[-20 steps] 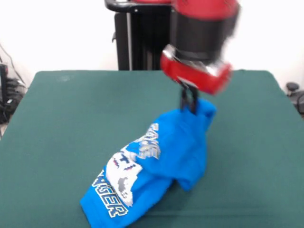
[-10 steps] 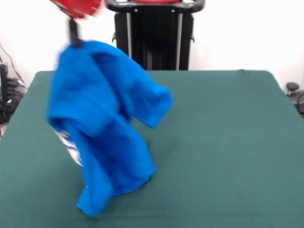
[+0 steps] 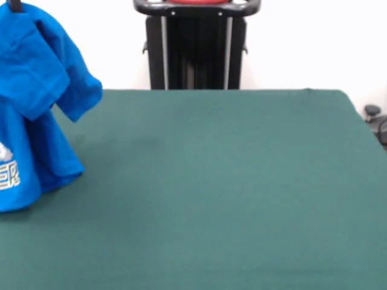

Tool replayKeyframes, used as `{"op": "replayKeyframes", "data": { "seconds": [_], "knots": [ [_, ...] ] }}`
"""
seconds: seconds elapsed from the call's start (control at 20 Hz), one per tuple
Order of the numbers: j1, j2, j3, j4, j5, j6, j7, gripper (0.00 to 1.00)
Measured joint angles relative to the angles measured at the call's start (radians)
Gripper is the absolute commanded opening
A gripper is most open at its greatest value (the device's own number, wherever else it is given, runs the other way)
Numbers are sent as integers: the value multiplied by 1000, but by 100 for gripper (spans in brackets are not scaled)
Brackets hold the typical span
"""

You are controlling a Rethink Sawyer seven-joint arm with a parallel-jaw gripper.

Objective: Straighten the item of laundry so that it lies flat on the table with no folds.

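Laundry (image 3: 33, 103) hangs bunched at the picture's left edge, lifted by the gripper (image 3: 13, 6), whose dark tip pinches the shirt's top. Nothing is flattened yet: the shirt must be laid on the green desk (image 3: 230, 181) and spread out.

The shirt (image 3: 36, 103) is soft matt blue cloth, hanging in loose folds, with a flat white print at its lower edge. The worktop (image 3: 230, 193) has a dark green felt-like cover, matt and smooth, with faint darker patches and no sheen.
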Motion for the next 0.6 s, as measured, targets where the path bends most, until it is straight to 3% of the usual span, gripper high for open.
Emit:
{"op": "replayKeyframes", "data": {
  "seconds": [0.3, 0.6],
  "knots": [
    [-4, -54, 23, 85, -9, 0, -46, 0],
    [48, -116, 27, 172, -8, 0, -46, 0]
  ]
}}
